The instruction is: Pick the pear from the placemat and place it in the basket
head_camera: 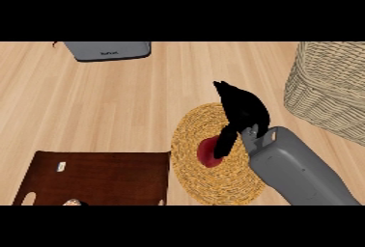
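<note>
A: Which step is this?

B: The reach, I'd judge. The right hand sits over the round woven placemat at lower centre of the frame, its forearm coming in from the lower right. The pear, which reads dark red here, lies on the placemat's middle, partly hidden under the hand.

A: Has the hand got hold of it?

B: I cannot tell. A thumb or finger hangs down across the pear's right side, the rest of the fingers point toward the top of the frame, and whether anything is closed round the fruit is hidden by the hand itself.

A: And the other one?

B: The left hand does not show.

A: Where does the pear have to go?

B: Into the wicker basket, at the right edge, upper part of the frame, apart from the placemat across bare tabletop.

A: So what does the next move call for?

B: Probably settling the fingers round the pear, then lifting high enough to clear the basket's rim before carrying it right and up in the frame.

A: Anything else about?

B: A dark brown board at lower left, beside the placemat, and a grey object at the top left. Neither lies on that path.
</note>
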Robot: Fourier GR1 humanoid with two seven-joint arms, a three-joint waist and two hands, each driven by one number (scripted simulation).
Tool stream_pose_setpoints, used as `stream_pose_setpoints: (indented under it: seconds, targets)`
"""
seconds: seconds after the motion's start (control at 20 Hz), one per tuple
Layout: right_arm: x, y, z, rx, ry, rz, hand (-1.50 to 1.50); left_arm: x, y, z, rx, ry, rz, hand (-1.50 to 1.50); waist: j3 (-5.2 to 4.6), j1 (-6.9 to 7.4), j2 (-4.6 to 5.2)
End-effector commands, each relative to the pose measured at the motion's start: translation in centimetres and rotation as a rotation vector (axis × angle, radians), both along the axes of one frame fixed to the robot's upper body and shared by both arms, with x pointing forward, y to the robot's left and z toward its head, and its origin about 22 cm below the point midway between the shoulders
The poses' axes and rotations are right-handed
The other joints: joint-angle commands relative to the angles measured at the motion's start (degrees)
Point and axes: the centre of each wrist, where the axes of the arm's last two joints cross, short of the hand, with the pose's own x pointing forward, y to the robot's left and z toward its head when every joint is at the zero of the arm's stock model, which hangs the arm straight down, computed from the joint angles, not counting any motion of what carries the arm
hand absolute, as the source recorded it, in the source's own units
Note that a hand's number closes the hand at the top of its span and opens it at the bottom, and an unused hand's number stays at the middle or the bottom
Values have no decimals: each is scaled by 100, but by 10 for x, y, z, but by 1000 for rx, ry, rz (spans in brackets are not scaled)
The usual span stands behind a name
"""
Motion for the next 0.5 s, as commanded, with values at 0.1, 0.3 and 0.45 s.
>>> stream_pose_setpoints:
  seconds: [0.1,0.3,0.45]
  targets:
    - [-6,2,-16,-51,19,-67,-150,85,-31,14,-90,-335,-146,0,-177,-103,22]
    - [-11,-1,-25,-26,6,-83,-150,91,-32,20,-102,-341,-143,0,-165,-152,32]
    - [-10,7,-22,-25,-1,-80,-150,91,-39,19,-96,-356,-156,0,-167,-43,40]
